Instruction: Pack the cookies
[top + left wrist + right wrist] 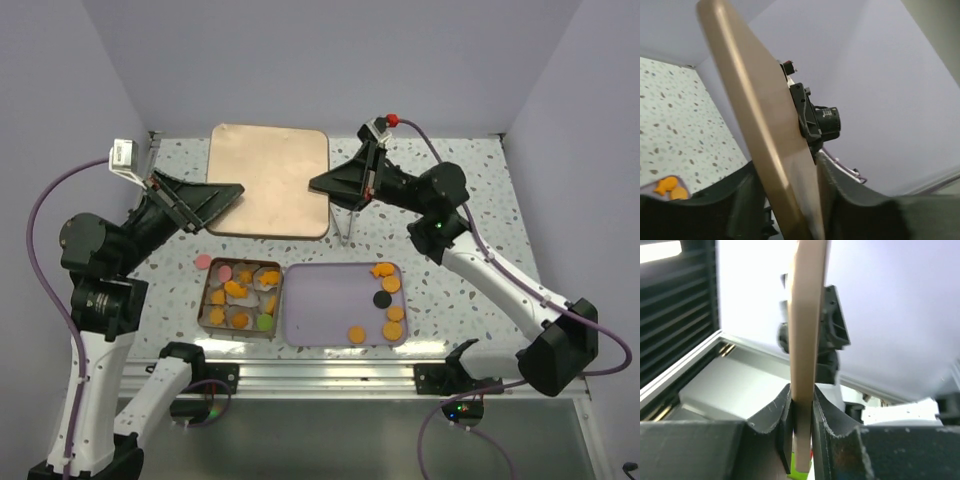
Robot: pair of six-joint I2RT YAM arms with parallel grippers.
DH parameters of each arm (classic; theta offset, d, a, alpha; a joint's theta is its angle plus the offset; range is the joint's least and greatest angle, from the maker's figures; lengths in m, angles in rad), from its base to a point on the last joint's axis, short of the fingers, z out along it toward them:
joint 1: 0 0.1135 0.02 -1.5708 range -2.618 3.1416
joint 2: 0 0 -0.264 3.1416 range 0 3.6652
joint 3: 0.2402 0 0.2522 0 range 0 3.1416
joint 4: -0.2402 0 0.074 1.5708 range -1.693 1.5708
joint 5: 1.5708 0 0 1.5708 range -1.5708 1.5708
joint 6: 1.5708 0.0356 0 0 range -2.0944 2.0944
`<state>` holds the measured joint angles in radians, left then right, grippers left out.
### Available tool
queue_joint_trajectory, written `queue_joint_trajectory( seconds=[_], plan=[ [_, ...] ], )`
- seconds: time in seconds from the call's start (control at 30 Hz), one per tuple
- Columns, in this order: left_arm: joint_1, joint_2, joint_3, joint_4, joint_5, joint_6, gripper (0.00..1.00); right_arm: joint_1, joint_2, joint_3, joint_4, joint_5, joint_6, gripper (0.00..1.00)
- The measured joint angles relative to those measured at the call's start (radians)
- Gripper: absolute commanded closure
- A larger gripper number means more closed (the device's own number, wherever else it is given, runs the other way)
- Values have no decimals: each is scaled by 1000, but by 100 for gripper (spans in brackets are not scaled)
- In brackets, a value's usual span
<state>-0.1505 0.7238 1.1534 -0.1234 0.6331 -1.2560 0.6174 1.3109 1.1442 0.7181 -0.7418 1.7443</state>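
L gripper (228,193) is pinched on the left edge of the tan board (268,175), jaws about half open, panel edge sandwiched btwn both fingers. R gripper (318,183) does the same on the opposite edge. Its wrist cam shows the fingers (775,415) tight on the thin panel, no gap. So both hands are busy w/ the board, which sits beyond the tin (207,300), toward the back wall.

Now the cookies (240,292): most are already in the tin, orange w/ a pink and a green. Just right of the tin, the lavender tray (320,300) carries six more along its right side, orange plus a black disc (381,298). One pink cookie (203,261) lies on the table (480,200), just behind the tin's left corner.

Handling, my read: tiny, light, stiff, prob. brittle at the star points. They lie flat, so pinch across the rim from above w/ a gentle squeeze. The tray looks slick, so expect sliding.
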Motion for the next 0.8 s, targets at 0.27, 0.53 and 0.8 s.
queue_joint_trajectory(
  seconds=[0.27,0.53,0.8],
  plan=[
    [5,-21,8,-240,-49,150,4,24,-53,-71,-308,8,-119,100],
    [5,15,98,-694,-261,362,0,59,-118,-262,-369,121,-139,100],
    [5,15,110,-972,-531,478,0,166,-97,-384,-393,264,-180,100]
  ],
)
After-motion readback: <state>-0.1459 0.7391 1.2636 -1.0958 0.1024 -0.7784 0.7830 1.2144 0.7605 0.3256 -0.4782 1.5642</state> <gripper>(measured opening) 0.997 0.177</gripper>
